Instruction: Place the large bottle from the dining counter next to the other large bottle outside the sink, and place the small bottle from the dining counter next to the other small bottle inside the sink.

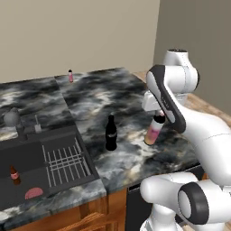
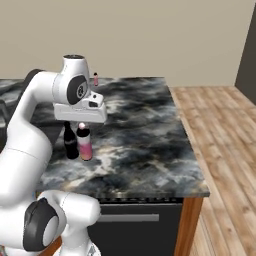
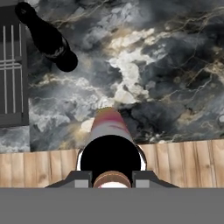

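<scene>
We are on the first job: putting the pink bottle point(image 1: 154, 132) next to the black bottle point(image 1: 111, 132). Our gripper point(image 3: 112, 174) is shut tight around the top of the pink bottle, near its dark cap, and holds it at a tilt. In the right base view the pink bottle point(image 2: 85, 142) stands just beside the black bottle point(image 2: 70, 141), with a little gap between them. From the left it looks a bit farther off. We cannot tell if its bottom is touching the counter point(image 1: 135, 158) yet or hangs just above it.

The black bottle stands outside the sink point(image 1: 27, 167), near the drying rack point(image 1: 63, 162). So this spot looks good to us.

Next, we think we should let the pink bottle settle flat on the counter, then open the fingers slowly and lift straight up so it does not tip into the black one.

After that comes the small bottle point(image 1: 70, 76), far back on the counter. It must go in the sink by the little red bottle point(image 1: 15, 173).
</scene>
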